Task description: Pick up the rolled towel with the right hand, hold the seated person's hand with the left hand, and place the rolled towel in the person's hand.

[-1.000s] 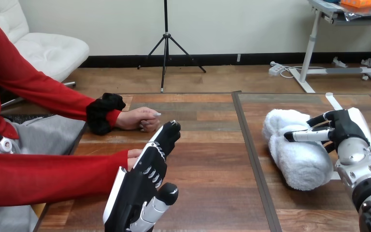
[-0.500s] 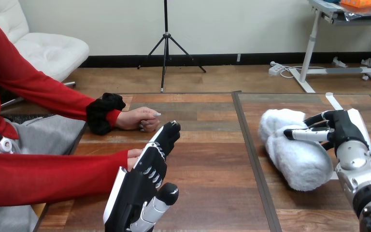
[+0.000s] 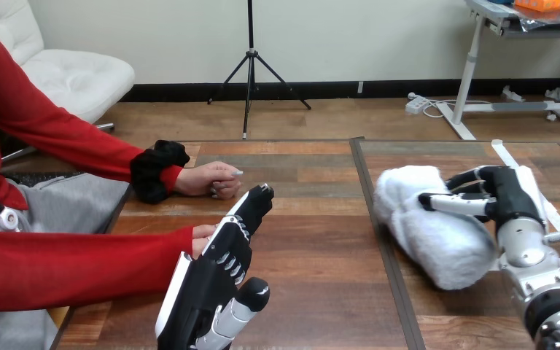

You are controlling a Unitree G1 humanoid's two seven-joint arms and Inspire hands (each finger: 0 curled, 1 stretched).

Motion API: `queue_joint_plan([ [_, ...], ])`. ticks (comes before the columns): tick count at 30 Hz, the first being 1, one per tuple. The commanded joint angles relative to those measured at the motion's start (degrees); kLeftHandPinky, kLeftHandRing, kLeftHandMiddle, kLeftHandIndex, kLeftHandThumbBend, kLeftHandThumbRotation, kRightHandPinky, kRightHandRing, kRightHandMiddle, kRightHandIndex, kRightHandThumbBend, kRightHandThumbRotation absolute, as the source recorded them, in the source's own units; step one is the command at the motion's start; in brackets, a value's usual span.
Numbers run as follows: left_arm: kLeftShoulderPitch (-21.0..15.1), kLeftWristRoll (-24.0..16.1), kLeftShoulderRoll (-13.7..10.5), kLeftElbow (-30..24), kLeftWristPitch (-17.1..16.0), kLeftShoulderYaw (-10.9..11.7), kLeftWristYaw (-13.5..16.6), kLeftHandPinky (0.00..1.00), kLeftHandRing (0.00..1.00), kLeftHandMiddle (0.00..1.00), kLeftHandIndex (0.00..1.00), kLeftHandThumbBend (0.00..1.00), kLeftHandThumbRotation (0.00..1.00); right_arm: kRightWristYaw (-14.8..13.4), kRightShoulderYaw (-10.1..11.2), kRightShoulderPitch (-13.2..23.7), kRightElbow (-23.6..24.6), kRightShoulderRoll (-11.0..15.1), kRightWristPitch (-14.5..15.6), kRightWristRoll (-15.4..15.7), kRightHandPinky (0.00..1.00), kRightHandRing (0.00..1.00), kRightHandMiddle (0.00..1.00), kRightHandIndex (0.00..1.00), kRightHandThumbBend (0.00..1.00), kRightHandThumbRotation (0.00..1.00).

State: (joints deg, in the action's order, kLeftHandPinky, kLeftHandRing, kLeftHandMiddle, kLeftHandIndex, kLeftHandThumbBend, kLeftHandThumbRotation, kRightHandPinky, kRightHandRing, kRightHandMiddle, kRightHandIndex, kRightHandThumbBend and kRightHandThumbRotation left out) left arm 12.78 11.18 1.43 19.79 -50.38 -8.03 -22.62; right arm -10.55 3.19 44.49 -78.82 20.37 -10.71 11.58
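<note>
The rolled towel [image 3: 430, 233], white and fluffy, is at the right part of the wooden table [image 3: 313, 292]. My right hand [image 3: 510, 197] is on its right side, with fingers and thumb curled round it. My left hand [image 3: 215, 270] stretches forward at lower centre with straight fingers, its back facing left. The person's nearer hand [image 3: 201, 233] peeks out at its left edge, touching or just under it; I cannot tell which. The person's farther hand [image 3: 208, 179] rests loosely closed on the table beyond, apart from both my hands.
A dark seam [image 3: 379, 233] runs front to back down the table, just left of the towel. A white tape strip [image 3: 554, 215] lies on the table at the far right. The person's red-sleeved forearm [image 3: 80, 266] lies along the lower left.
My right hand has carried the rolled towel leftward, toward the table's seam. My left hand and both of the person's hands have stayed where they were.
</note>
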Motion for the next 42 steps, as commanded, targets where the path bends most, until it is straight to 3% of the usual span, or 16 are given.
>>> queue_joint_plan([
  [1,-3.13,0.34,-0.39,-2.22,-0.14,0.38,-0.17,0.99,0.94,0.93,0.89,1.0,0.76,-0.68,0.09,1.59,2.84,-1.86,-2.28,-0.38,0.31,0.38,0.47,0.46,0.78,0.0],
  [6,-3.27,0.67,-0.63,-2.37,0.27,0.32,-0.35,0.99,0.94,0.93,0.89,1.0,0.76,-2.22,-2.6,2.07,2.94,-1.8,-0.65,2.33,0.33,0.4,0.48,0.47,0.79,0.0],
  [8,-3.34,0.71,-0.71,-2.4,0.34,0.34,-0.38,0.98,0.94,0.93,0.89,1.0,0.76,-2.41,-3.5,2.27,2.9,-1.73,0.04,3.24,0.37,0.45,0.53,0.49,0.79,0.0],
  [12,-3.63,0.9,-0.98,-2.21,0.26,0.31,-0.74,0.98,0.94,0.93,0.89,1.0,0.76,-0.54,-5.69,3.66,2.56,-1.45,4.38,5.43,0.43,0.54,0.62,0.55,0.78,0.0],
  [15,-3.74,1.0,-1.19,-2.34,0.47,0.27,-0.93,0.98,0.94,0.94,0.89,1.0,0.76,0.61,-6.47,4.45,2.54,-1.45,6.8,6.19,0.42,0.54,0.65,0.6,0.79,0.02],
  [21,-4.02,1.14,-1.31,-2.33,0.6,0.26,-1.24,0.98,0.94,0.94,0.89,1.0,0.75,2.71,-9.1,6.16,2.45,-1.27,11.39,8.57,0.38,0.52,0.66,0.7,0.84,0.14],
  [26,-4.35,1.05,-1.16,-2.02,0.39,0.42,-1.26,0.98,0.94,0.93,0.89,1.0,0.75,5.01,-11.04,7.01,2.52,-0.89,12.53,10.37,0.43,0.62,0.74,0.78,0.88,0.28],
  [29,-4.31,0.94,-1.3,-2.34,0.82,0.36,-1.27,0.97,0.94,0.93,0.89,1.0,0.75,6.33,-12.01,7.86,2.31,-0.93,14.71,11.31,0.47,0.68,0.79,0.82,0.89,0.34],
  [38,-4.45,1.09,-1.13,-2.54,1.08,0.24,-1.33,0.96,0.93,0.93,0.88,1.0,0.75,10.07,-17.68,10.2,1.86,-1.07,18.69,16.94,0.57,0.78,0.85,0.84,0.95,0.54],
  [41,-4.44,0.7,-0.97,-2.67,1.21,0.29,-0.96,0.96,0.93,0.93,0.88,1.0,0.75,10.8,-20.81,11.16,1.66,-1.32,20.4,20.11,0.58,0.78,0.86,0.85,0.97,0.6],
  [42,-4.46,0.78,-1.0,-2.73,1.41,0.21,-1.05,0.95,0.92,0.93,0.88,1.0,0.75,11.64,-22.0,11.41,1.69,-1.2,19.75,21.23,0.58,0.78,0.86,0.85,0.98,0.64],
])
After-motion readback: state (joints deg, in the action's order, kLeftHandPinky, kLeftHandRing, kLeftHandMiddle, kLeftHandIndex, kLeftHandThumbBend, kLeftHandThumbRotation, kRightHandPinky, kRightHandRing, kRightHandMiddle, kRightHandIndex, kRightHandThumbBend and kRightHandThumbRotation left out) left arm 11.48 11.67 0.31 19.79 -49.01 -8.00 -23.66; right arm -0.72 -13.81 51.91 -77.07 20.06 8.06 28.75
